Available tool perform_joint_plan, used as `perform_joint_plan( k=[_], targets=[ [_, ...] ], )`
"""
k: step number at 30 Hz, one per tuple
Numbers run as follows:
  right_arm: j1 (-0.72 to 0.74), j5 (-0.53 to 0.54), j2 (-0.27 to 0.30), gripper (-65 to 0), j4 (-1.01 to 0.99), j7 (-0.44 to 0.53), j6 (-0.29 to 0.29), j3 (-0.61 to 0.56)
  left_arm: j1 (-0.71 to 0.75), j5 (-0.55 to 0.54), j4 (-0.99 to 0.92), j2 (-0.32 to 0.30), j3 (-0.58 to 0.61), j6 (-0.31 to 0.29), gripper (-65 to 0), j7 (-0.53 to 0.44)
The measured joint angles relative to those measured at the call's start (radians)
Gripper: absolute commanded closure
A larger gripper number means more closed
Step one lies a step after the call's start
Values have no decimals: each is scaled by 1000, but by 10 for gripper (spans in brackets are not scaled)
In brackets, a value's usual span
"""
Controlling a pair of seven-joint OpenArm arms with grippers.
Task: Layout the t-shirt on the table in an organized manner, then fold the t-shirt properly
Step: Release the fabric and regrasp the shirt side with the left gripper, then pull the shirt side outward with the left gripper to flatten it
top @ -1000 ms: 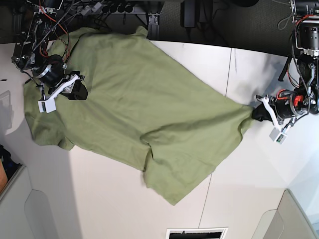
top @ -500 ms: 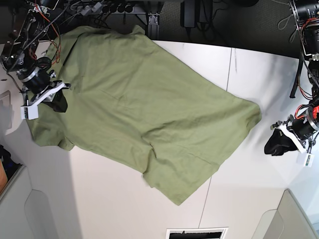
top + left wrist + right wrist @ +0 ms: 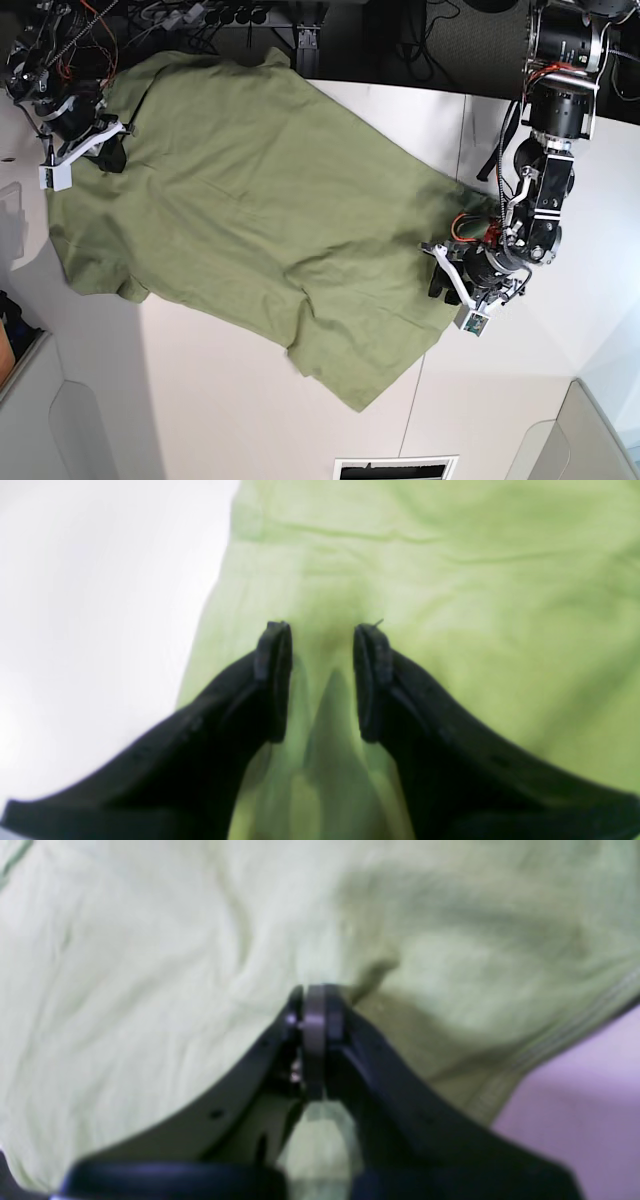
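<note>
Starting at our left gripper [image 3: 322, 680], the two black fingers [image 3: 272, 680] stand apart with a clear gap, and green cloth shows beneath and between them; nothing is pinched. Just beside the left finger's outer side the t-shirt [image 3: 450, 605] ends at a straight edge, and beyond it lies the bare white table [image 3: 100, 605]. Our right gripper [image 3: 315, 1040] has its fingers [image 3: 345, 1050] pressed together, pads touching; we cannot tell whether any fabric is caught between them, though a small ridge of cloth rises right at the tips. Rumpled green cloth spreads all around those tips, with a stitched hem off to one side. In the base view, the t-shirt [image 3: 260, 220] lies spread diagonally across the table [image 3: 220, 400], with the right gripper [image 3: 105, 150] at its one end and the left gripper [image 3: 445, 275] at the opposite end.
</note>
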Motion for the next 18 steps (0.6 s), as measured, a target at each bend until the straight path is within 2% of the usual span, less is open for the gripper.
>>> perform_joint_plan(
  k=[4,10,15,18],
  targets=[
    [61,0,18,0,-79,21,8,-7,-65,-15,-168,-2,4,-13,-215,-45],
    [241,-1,96,0,-280,34,11,-95,-117,-42,-322,-54,1,-32,-215,-95],
    [372,-29,105,0,-402,40,10,-171,-116,-141,-335,-137,-2,-35,-215,9],
    [439,-57,99,0,-442,31,3,-214,-117,-201,-335,-156,-6,-50,-215,83]
  ],
)
